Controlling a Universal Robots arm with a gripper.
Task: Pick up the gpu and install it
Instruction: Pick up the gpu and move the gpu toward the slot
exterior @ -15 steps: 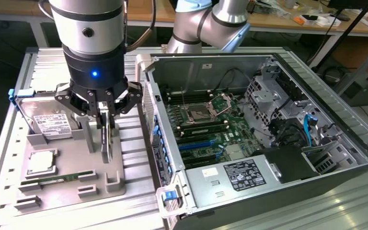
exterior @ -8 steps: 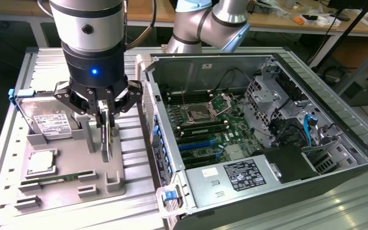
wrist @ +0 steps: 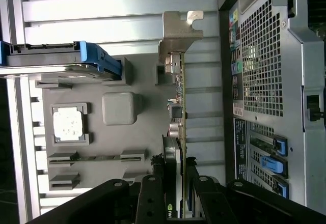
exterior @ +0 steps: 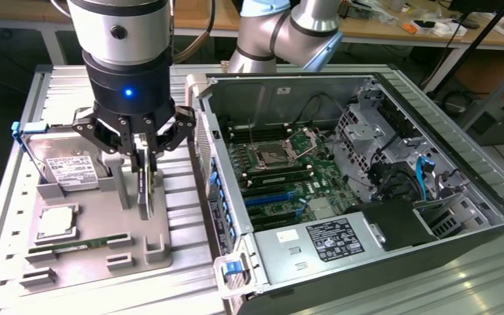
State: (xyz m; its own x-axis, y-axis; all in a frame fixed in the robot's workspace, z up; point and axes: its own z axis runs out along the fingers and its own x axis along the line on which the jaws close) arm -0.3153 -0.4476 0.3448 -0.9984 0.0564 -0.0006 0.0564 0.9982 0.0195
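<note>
- One black gripper (exterior: 144,163) hangs from the silver-and-black robot arm (exterior: 125,46) over a grey moulded plastic tray (exterior: 86,266) in the exterior view. Its fingers (exterior: 136,156) are pressed in from both sides on the gpu (exterior: 146,193) — a slim, flat, dark card standing on its long edge.
- The gpu stands upright at the side of the tray toward the exterior view's right, with its lower edge down by the tray's slot. Whether it has lifted clear of the slot cannot be told.
- Further toward the exterior view's left, the same tray carries a silver hard drive in a blue frame (exterior: 63,167), a small square silvery processor chip (exterior: 55,223) and a thin green memory stick (exterior: 73,247).
- The tray rests on a ribbed pale metal table (exterior: 7,216). Just beside it, toward the exterior view's right, an open black computer case (exterior: 427,259) lies on its side with its green motherboard (exterior: 296,177) exposed.
- Seen from the wrist view, the gripper (wrist: 175,203) pinches the gpu (wrist: 179,112) edge-on between its dark fingers (wrist: 152,198).
- The card's long silvery metal bracket (wrist: 178,33) sits at the end far from the gripper, over the ribbed table (wrist: 102,10).
- The hard drive (wrist: 61,58), processor chip (wrist: 68,123) and memory stick (wrist: 97,158) lie on the tray (wrist: 145,89), apart from the card.
- On the card's other side stands the case's perforated rear panel (wrist: 262,66) — near the gpu, not touching it.
</note>
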